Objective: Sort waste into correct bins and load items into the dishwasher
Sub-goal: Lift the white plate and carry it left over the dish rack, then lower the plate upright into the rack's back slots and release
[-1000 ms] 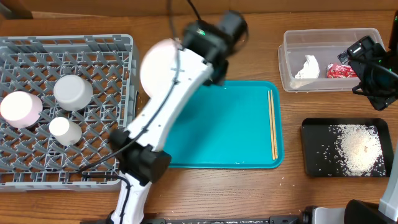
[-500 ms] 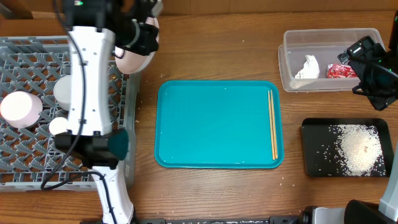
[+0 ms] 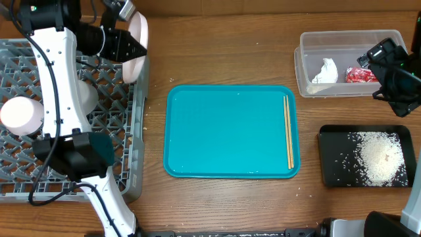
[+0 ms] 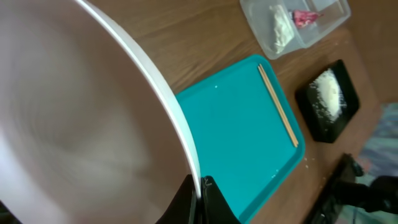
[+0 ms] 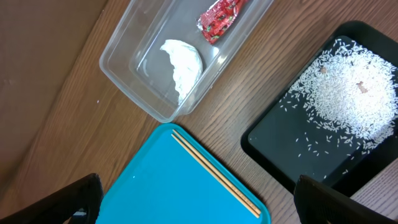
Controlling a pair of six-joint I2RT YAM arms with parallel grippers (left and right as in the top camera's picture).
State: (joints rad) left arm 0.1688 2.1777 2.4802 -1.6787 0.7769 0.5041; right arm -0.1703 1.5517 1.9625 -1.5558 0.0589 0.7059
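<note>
Here, one plate point(image 3: 137, 62) in the clenched left claw point(image 4: 198, 193); right claw point(image 5: 198, 202) splayed wide; two chopsticks point(image 3: 288, 131)

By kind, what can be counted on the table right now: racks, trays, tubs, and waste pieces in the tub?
Racks: 1, dish rack
Trays: 2, teal tray, black tray
Tubs: 1, clear tub
Waste pieces in tub: 2, napkin, red wrapper
Total: 6

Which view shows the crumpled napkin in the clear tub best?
Right wrist: the napkin lies close and unobstructed in the clear tub. Overhead shows it small; left wrist a bit larger, at the frame's top.
</note>
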